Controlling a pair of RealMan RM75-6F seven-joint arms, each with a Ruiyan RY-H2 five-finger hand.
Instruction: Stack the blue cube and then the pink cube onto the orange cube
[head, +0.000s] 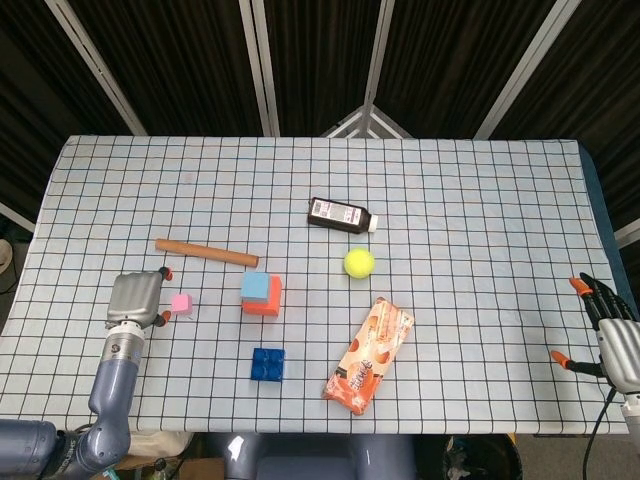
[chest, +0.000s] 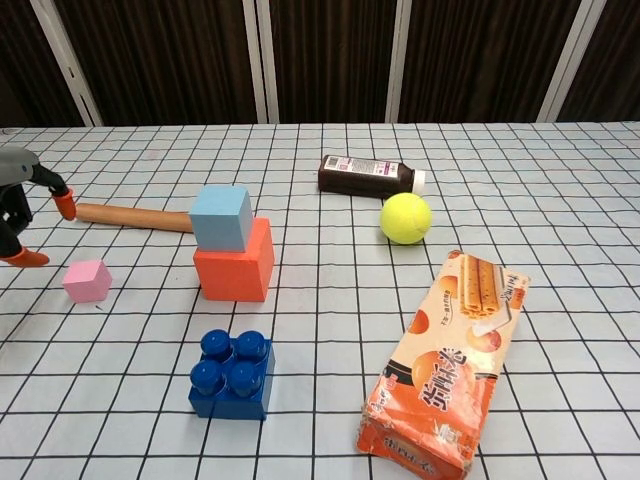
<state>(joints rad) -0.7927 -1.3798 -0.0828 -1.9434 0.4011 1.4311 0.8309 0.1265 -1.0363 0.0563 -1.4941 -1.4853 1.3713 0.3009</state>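
Left hand (head: 137, 300) of mine hangs empty near the table's (head: 480, 190) left edge in the head view, fingers apart just beside the pink cube (head: 181, 303), while my right hand (head: 612, 335) idles open and empty off the right edge; the blue cube (head: 256, 286) already sits on the orange cube (head: 268, 301) left of centre. From the chest view only my left hand's fingertips (chest: 64, 204) show at the left edge, near the pink cube (chest: 87, 281), so I judge I should straddle that cube squarely, pinch its flat sides, and lift clear before crossing to the blue cube (chest: 221, 217), which sits toward the front left of the orange cube (chest: 236, 263).
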